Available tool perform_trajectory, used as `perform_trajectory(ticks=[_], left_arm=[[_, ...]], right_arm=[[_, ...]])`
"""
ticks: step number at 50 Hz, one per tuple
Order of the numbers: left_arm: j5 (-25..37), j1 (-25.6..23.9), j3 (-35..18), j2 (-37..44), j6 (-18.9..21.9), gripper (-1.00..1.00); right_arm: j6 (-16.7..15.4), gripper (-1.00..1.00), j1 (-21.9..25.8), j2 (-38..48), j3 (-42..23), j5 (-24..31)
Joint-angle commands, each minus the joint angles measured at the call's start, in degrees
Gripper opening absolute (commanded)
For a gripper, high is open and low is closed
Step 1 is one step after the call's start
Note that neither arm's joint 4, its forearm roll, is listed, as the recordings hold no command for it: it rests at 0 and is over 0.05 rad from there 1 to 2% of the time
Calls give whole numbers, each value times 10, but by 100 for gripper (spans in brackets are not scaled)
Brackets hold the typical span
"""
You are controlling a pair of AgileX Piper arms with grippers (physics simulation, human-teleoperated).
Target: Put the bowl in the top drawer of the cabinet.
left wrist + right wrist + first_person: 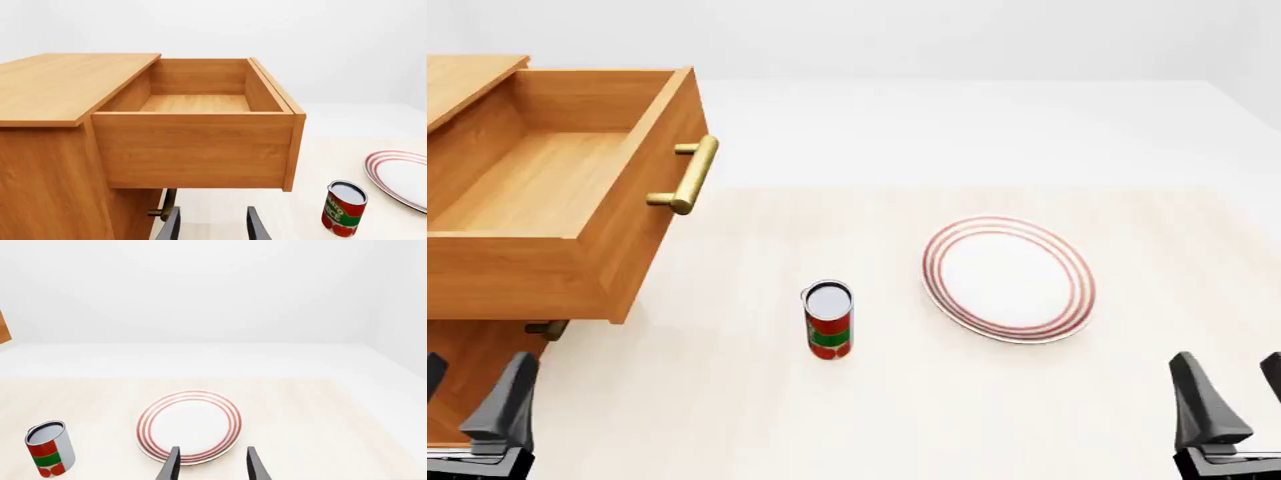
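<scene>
The bowl is out of view in all three views. The cabinet (pixel 467 75) stands at the table's left, and its top drawer (pixel 561 170) is pulled out, with its brass bar handle (pixel 690 175) facing right. The part of the drawer's inside that shows holds nothing. My left gripper (pixel 470 400) hangs open at the near left, below the drawer's front corner. In the left wrist view the left gripper (pixel 213 227) points at the side wall of the top drawer (pixel 193 145) on the cabinet (pixel 60 85). My right gripper (pixel 1237 395) is open at the near right, and the right wrist view shows the right gripper (pixel 212 467) empty.
A red-and-green tin can (pixel 829 320) stands upright mid-table. A flat white plate with red rings (pixel 1008 277) lies to its right, ahead of the right gripper. The lower drawer's small brass handle (pixel 545 328) shows under the open drawer.
</scene>
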Motion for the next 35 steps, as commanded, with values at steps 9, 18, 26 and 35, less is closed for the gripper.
perform_trajectory(ticks=[9, 18, 26, 35], left_arm=[[7, -27, -12, -1, 11, 100], [50, -60, -43, -1, 14, 100], [119, -87, -116, -1, -8, 100], [195, -143, -186, 0, -21, 100]], right_arm=[[2, 100, 0, 4, -2, 0], [3, 100, 0, 5, -3, -1], [3, 100, 0, 6, -4, -1], [3, 100, 0, 5, -4, 1]])
